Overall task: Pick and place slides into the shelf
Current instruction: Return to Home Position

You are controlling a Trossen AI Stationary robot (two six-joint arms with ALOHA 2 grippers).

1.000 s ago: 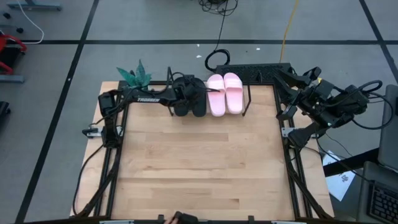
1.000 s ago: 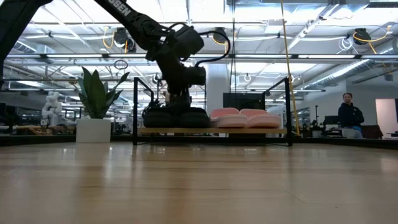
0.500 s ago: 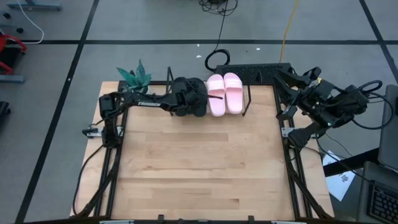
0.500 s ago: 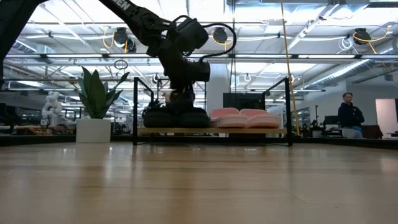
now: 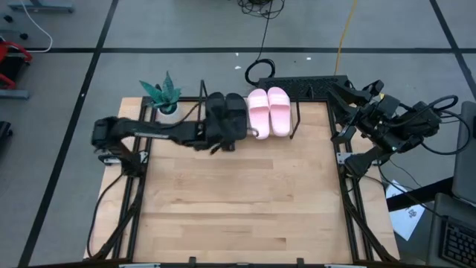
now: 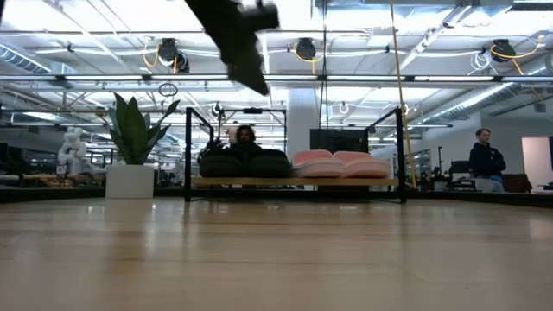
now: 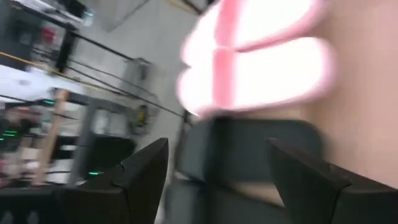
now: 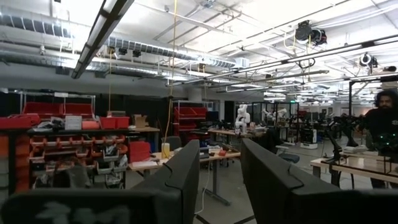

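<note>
The shelf (image 5: 298, 113) stands at the table's far edge; its light board (image 6: 294, 182) carries all the slides side by side. The black pair (image 5: 225, 106) (image 6: 245, 162) lies on its left half and the pink pair (image 5: 268, 112) (image 6: 338, 162) on its right half, soles down. My left gripper (image 5: 229, 131) (image 6: 254, 76) hangs open in the air above and just in front of the black pair; in its wrist view the open fingers (image 7: 217, 149) frame the black slides (image 7: 249, 149), with the pink slides (image 7: 255, 62) beyond. My right gripper (image 8: 221, 152) is open and parked off the table's right edge (image 5: 387, 123).
A potted plant (image 5: 162, 92) (image 6: 134, 142) stands at the table's far left corner beside the shelf. The wooden tabletop (image 5: 238, 201) stretches in front of the shelf. People show in the room behind (image 6: 486, 160) (image 6: 244, 138).
My left gripper has risen from the black pair on the shelf, well above the rack, and drawn back a little toward the near edge, while the arm's base has swung leftward. The black slides have stayed on the shelf board.
</note>
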